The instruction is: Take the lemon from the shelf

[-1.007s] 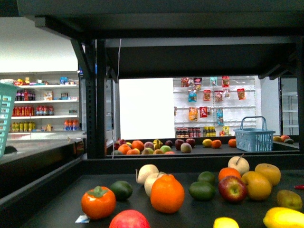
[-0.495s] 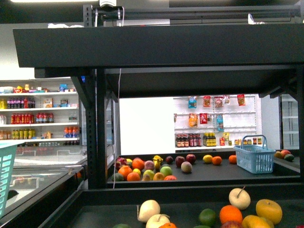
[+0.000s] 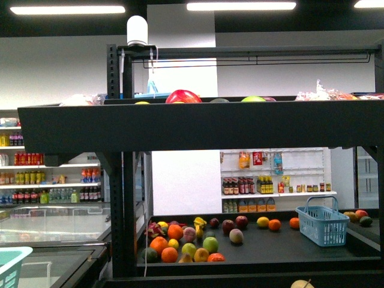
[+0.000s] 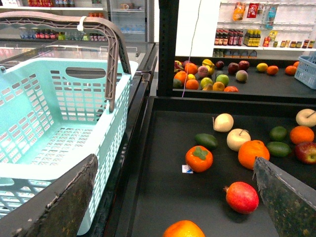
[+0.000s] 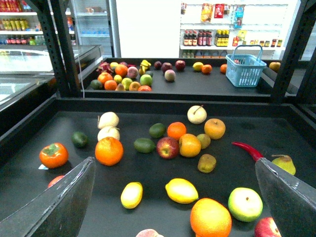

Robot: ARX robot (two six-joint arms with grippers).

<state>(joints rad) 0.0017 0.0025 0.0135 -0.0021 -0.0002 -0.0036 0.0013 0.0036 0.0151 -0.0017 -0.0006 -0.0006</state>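
The lemon [image 5: 181, 190] is bright yellow with pointed ends and lies on the shelf's black tray [image 5: 148, 175] among other fruit. My right gripper [image 5: 174, 162] hangs open above that tray, and the lemon sits between its wide-spread fingers [image 5: 59, 207], a little below them. Over the same tray's other end, beside a persimmon [image 4: 199, 158] and a pomegranate [image 4: 242, 197], my left gripper [image 4: 175, 160] is open and holds nothing. The lemon is out of the left wrist view. In the front view the shelf's upper tray lip [image 3: 198, 126] fills the middle and neither gripper shows.
A longer yellow fruit [image 5: 131, 194], a big orange fruit [image 5: 211, 217] and a green apple [image 5: 245, 204] lie close to the lemon. A teal basket [image 4: 54, 113] hangs beside the tray. Behind stands another fruit tray with a blue basket [image 3: 323, 225].
The front view has risen: the lower tray with its fruit has dropped out of the bottom edge, and the upper tray and ceiling lights have come into sight.
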